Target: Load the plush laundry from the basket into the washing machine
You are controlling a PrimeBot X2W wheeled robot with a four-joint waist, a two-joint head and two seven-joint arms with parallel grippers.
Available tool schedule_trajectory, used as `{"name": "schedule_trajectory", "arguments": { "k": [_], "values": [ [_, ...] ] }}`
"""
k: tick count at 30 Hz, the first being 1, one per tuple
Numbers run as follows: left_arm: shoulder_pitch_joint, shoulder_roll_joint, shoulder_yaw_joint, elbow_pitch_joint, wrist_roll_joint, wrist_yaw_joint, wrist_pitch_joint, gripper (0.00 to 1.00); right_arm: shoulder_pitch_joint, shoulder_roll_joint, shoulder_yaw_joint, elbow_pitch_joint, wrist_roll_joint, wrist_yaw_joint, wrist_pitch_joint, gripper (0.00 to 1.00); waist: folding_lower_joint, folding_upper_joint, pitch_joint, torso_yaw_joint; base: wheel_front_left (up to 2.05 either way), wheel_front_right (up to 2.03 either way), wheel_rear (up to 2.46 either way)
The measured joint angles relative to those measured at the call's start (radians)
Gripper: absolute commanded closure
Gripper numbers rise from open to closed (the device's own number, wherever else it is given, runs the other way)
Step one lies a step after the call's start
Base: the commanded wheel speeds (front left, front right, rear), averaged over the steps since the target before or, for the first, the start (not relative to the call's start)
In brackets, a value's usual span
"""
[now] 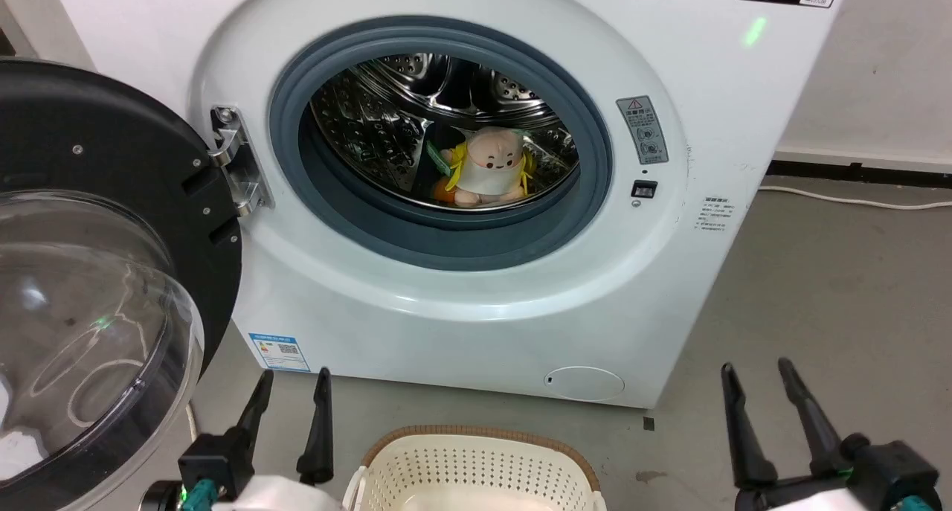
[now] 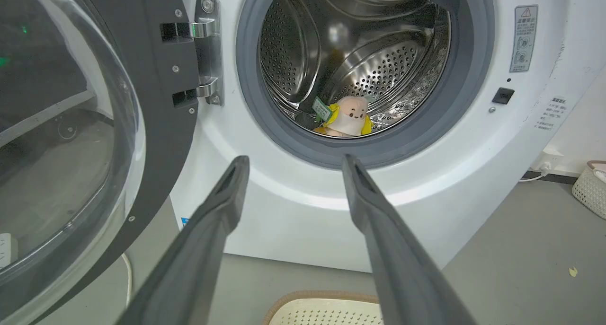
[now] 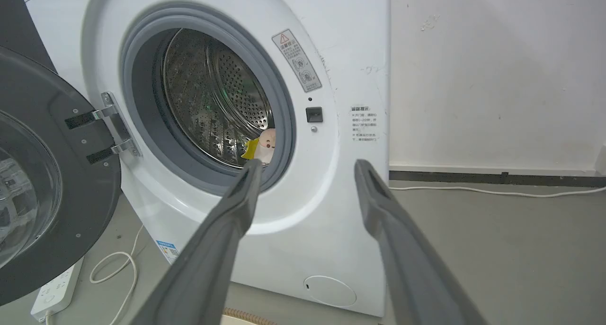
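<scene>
The head view looks down from close before the washing machine (image 1: 476, 303). The left wrist view faces its drum (image 2: 360, 55) low and nearly straight on. The right wrist view faces it obliquely, from right of the machine. All three share the drum mouth.

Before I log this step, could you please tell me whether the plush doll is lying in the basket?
No, the plush doll sits inside the washing machine's steel drum, not in the basket.
</scene>
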Motion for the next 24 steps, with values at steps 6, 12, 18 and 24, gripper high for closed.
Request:
{"name": "schedule_trajectory", "arguments": {
  "k": [6,12,18,24],
  "values": [
    [0.024,-0.013,0.033,-0.009,0.025,0.005,0.000,0.00,0.009,0.000,0.020,0.009,-0.038,0.000,0.000,0.00,0.0002,0.0000,-0.006,-0.004,0.00,0.00,0.00],
    [0.027,-0.028,0.044,-0.019,0.035,0.009,0.001,1.00,0.008,0.000,0.018,0.016,-0.037,0.000,0.000,1.00,0.0002,0.0000,-0.006,-0.004,0.00,0.00,0.00],
    [0.027,-0.029,0.043,-0.022,0.036,0.009,0.011,1.00,0.008,0.000,0.017,0.016,-0.041,0.000,0.011,1.00,0.0002,0.0000,-0.006,-0.004,0.00,0.00,0.00],
    [0.027,-0.030,0.044,-0.028,0.047,0.009,0.020,1.00,0.008,0.000,0.015,0.016,-0.044,0.000,0.022,1.00,0.0002,0.0000,-0.006,-0.004,0.00,0.00,0.00]
  ]
}}
